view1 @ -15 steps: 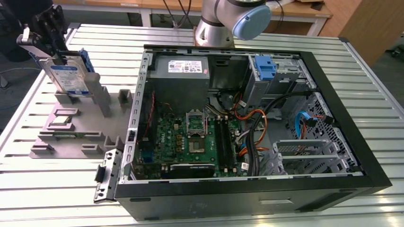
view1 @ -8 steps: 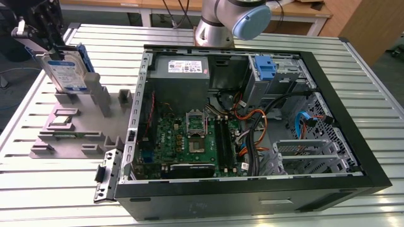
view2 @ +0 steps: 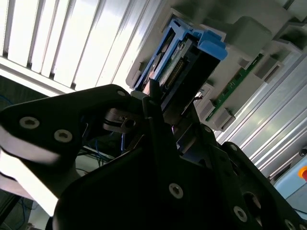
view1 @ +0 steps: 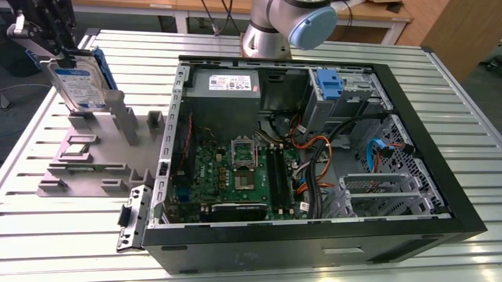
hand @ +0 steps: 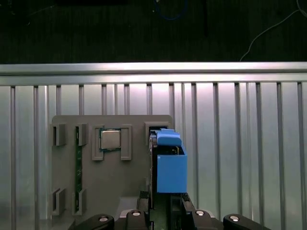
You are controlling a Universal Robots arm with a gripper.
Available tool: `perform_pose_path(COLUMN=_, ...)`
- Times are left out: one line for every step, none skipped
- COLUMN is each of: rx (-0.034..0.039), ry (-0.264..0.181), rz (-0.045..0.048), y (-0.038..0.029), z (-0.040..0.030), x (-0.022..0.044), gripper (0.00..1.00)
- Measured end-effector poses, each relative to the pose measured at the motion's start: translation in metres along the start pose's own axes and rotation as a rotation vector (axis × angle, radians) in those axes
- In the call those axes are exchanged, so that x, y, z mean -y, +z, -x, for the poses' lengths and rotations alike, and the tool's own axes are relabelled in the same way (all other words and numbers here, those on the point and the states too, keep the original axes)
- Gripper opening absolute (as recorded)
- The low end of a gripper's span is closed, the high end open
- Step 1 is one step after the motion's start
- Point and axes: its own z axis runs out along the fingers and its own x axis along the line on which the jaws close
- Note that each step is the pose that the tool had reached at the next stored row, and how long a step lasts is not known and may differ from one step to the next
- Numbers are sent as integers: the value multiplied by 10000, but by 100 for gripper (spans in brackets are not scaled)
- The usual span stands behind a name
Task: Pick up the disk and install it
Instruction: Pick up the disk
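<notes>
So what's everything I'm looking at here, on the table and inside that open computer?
table: one, silver slatted metal, under everything.
computer case: one, black, open, exterior view's right.
motherboard: one, green, case floor.
power supply box: one, grey with white label, inside the case near the arm's base.
caddy: one, blue, inside the case.
cables: several, orange, blue, black, beside the motherboard.
holder tray: one, grey, on the table at the exterior view's left.
processor chip: one, silver, tray pocket.
memory stick: one, green, tray slot.
disk: one, silver in blue carrier, upright over the tray.
arm: one, grey with blue cap, behind the case.
gripper: one, black, shut on the disk.
</notes>
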Motion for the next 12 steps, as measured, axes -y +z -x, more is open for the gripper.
perform_pose_path(rx=-1, ry=0, rz=1, y=-1, z=0, x=0, gripper=35)
perform_pose_path(rx=-2, ry=0, rz=1, y=-1, z=0, x=0, gripper=35)
perform_pose_path(rx=-2, ry=0, rz=1, y=-1, z=0, x=0, gripper=35)
perform_pose_path(rx=-2, ry=0, rz=2, y=-1, z=0, x=0, gripper=35)
perform_pose_path(rx=-3, ry=0, rz=2, y=-1, z=0, x=0, gripper=35)
perform_pose_path(rx=-3, ry=0, rz=2, y=-1, z=0, x=0, gripper=35)
perform_pose_path(rx=-3, ry=0, rz=2, y=-1, z=0, x=0, gripper=35)
perform_pose_path(rx=-3, ry=0, rz=2, y=-1, z=0, x=0, gripper=35)
perform_pose_path(rx=-3, ry=0, rz=2, y=-1, z=0, x=0, gripper=35)
perform_pose_path(rx=-3, ry=0, rz=1, y=-1, z=0, x=0, gripper=35)
perform_pose_path(rx=-4, ry=0, rz=2, y=-1, z=0, x=0, gripper=35)
perform_pose_path(rx=-4, ry=0, rz=4, y=-7, z=0, x=0, gripper=35)
